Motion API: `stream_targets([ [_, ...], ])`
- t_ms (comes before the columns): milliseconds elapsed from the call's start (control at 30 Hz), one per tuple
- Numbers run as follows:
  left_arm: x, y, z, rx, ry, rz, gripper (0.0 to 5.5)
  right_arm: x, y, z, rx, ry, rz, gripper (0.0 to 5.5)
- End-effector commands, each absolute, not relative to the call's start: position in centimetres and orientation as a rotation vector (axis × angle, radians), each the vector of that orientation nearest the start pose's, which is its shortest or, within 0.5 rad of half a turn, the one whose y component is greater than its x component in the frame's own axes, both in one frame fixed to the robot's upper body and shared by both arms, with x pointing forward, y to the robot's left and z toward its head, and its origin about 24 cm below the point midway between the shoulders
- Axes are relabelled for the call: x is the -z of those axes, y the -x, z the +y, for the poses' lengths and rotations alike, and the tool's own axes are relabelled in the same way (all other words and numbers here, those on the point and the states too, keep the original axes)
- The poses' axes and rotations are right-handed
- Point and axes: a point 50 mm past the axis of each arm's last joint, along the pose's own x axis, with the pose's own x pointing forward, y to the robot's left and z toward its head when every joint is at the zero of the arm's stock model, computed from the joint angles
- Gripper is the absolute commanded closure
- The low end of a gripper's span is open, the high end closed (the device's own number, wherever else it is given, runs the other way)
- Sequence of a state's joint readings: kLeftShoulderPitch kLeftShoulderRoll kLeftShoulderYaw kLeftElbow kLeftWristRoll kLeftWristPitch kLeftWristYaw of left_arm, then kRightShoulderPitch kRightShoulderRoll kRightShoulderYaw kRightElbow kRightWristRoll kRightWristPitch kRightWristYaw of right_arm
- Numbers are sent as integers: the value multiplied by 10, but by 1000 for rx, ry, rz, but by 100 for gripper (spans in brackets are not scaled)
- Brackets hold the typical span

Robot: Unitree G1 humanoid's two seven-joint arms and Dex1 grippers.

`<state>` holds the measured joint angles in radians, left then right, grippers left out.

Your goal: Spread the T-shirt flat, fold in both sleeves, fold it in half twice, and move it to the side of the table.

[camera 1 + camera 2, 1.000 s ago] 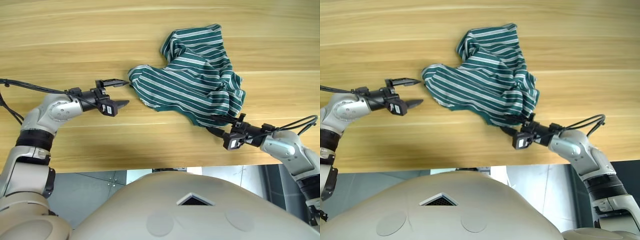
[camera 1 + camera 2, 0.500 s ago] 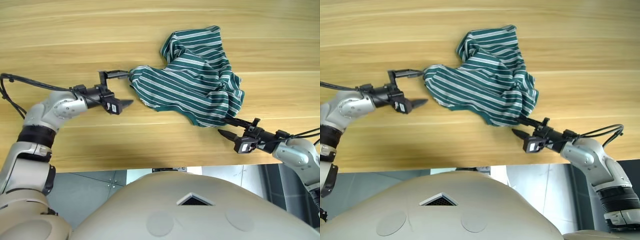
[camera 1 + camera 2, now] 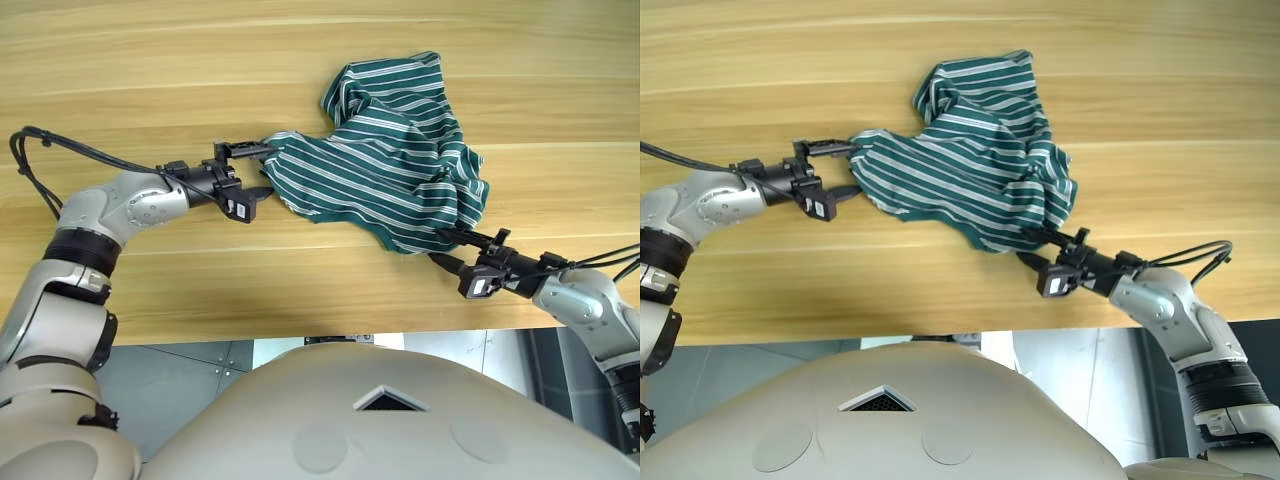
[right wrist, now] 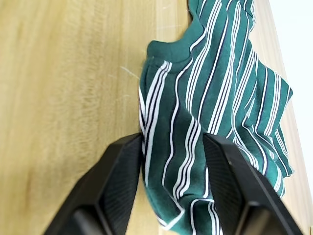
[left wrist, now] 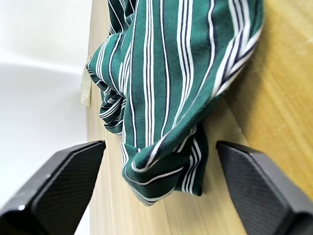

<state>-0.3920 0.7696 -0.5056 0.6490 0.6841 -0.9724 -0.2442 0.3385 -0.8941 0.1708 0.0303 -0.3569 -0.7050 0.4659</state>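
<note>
1. Light wood makes the table [image 3: 150, 290], and its near edge runs across just in front of the robot.
2. Closest to this edge, on the robot's right side, is the right gripper [image 3: 437, 247]. Its jaws are parted and stand on both sides of the near right border of the T-shirt [image 3: 400, 160]. In the right wrist view, a striped fold beside the ribbed neckband lies between the two fingers [image 4: 115, 191] and is not gripped by them.
3. A little farther, on the robot's left side, the left gripper [image 3: 270, 170] is low over the table at the left end of the T-shirt. Its jaws are spread wide. The rounded left tip of the cloth lies between them, and in the left wrist view it touches neither finger.
4. The T-shirt is dark green with thin white stripes. It lies crumpled on the table, somewhat right of the middle, not spread flat.
5. Its farthest part is a bunched lobe that points to the far side of the table.
</note>
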Motion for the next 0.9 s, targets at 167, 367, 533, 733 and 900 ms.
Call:
stream_targets([
  [167,18,-223,212,1432,-1391,-44,268,-10,-139,-238,-1146,1106,170,399],
  [367,20,-222,211,1449,-1384,-32,377,-9,-139,-239,-1141,1107,175,511],
  [533,20,-222,212,1448,-1379,-31,461,-9,-139,-239,-1138,1106,174,550],
  [733,19,-224,213,1430,-1385,-33,528,-13,-156,-249,-1012,1141,171,550],
  [900,11,-233,216,1380,-1386,-43,550,-24,-175,-252,-903,1158,120,550],
])
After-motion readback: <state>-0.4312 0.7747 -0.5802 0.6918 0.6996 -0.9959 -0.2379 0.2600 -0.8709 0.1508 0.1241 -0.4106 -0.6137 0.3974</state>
